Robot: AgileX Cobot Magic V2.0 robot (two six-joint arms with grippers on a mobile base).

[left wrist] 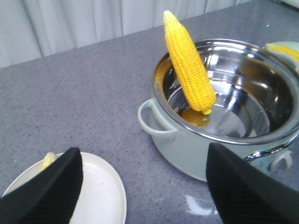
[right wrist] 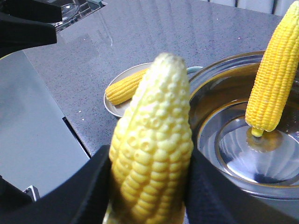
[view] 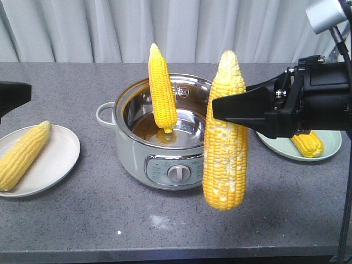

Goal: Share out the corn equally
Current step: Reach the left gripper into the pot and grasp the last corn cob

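Black right tool level, clamped on patchy cob held upright before pot. Left tool spread, empty. Second cob leans in pot; third cob on left plate, fourth cob on right plate.

Four husked yellow cobs in play, and one is held aloft!
The patchy cob, flecked with pale whitish kernels, is gripped upright, tip up, by the right gripper and held clear of the worktop, towards its front edge, just before the pot. A second cob is stood stem-down inside the pot, slightly tilted, its tip raised above the rim. A third cob is laid diagonally on the left plate at the worktop's left edge. A fourth cob, half hidden, is laid on the right plate by the right edge.
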